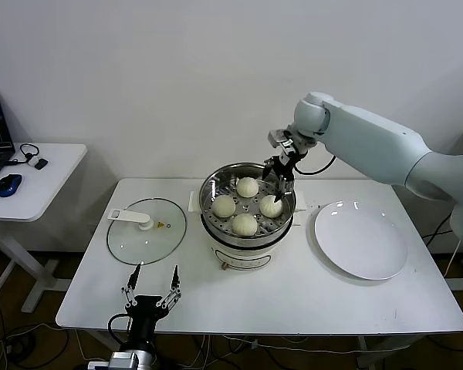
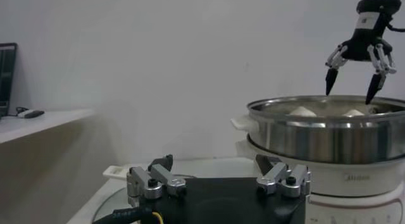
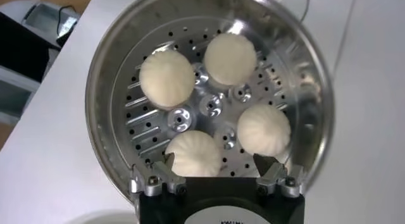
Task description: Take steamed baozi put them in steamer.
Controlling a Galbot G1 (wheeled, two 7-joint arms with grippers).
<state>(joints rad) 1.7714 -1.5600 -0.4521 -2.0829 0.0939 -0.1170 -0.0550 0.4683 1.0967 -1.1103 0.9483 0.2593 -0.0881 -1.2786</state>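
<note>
We see all four baozi (image 3: 229, 57) in the steamer (image 1: 208, 187); the plate (image 1: 361, 240) is bare. Our right gripper (image 1: 282, 179) hangs wide open above them, holding nothing; our left gripper (image 1: 151, 287), also open, hovers above the table's near edge.

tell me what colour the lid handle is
White, on the glass lid; clearest in the head view.
</note>
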